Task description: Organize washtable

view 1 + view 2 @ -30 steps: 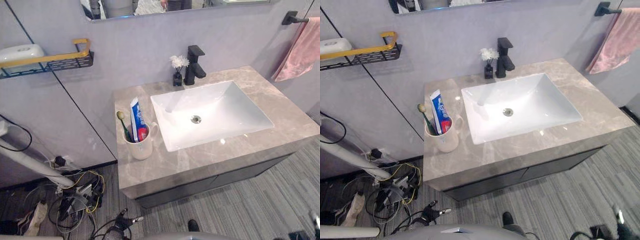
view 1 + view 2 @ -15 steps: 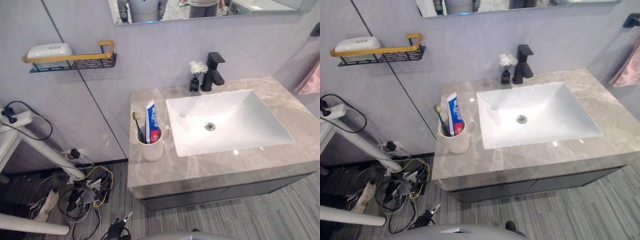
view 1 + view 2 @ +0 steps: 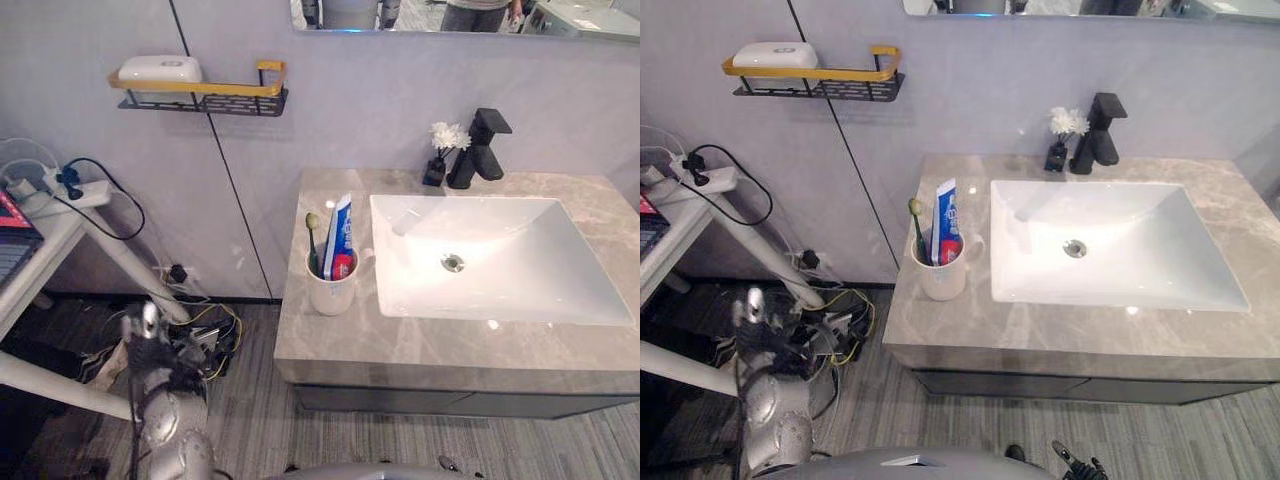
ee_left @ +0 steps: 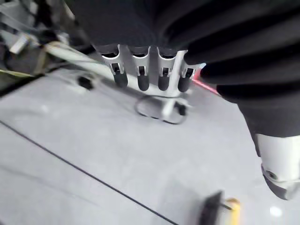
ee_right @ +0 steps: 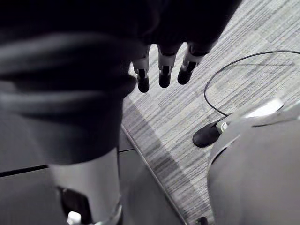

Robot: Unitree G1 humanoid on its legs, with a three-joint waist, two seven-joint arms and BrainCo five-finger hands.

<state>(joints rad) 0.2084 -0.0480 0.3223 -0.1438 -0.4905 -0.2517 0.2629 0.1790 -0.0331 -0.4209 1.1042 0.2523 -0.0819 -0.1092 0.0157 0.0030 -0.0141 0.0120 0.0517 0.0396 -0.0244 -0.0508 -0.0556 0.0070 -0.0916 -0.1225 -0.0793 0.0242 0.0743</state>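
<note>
Grey-walled bathroom is what I'm looking down into. Far left, a power strip (image 3: pixel 75 190) is lying on a white side table (image 3: pixel 45 235), and above it a black-and-gold wall shelf (image 3: pixel 205 97) is carrying a white soap box (image 3: pixel 160 68). Down by the floor cables (image 3: pixel 205 335), the left hand (image 3: pixel 148 340) is hanging with fingers straight and loose, holding nothing. Moving right, the marble washtable (image 3: pixel 330 345) is standing against the wall. A white cup (image 3: pixel 331 292) is sitting near its left edge, just beside the white basin (image 3: pixel 530 285), holding a toothbrush (image 3: pixel 312 235) and a toothpaste tube (image 3: pixel 340 235) upright. Behind the basin, a small dark vase of white flowers (image 3: pixel 440 158) is standing just left of the black faucet (image 3: pixel 480 150). Low at the right, the right hand (image 5: pixel 161 70) is dangling over the striped floor (image 5: pixel 187 117), fingers relaxed and empty.
</note>
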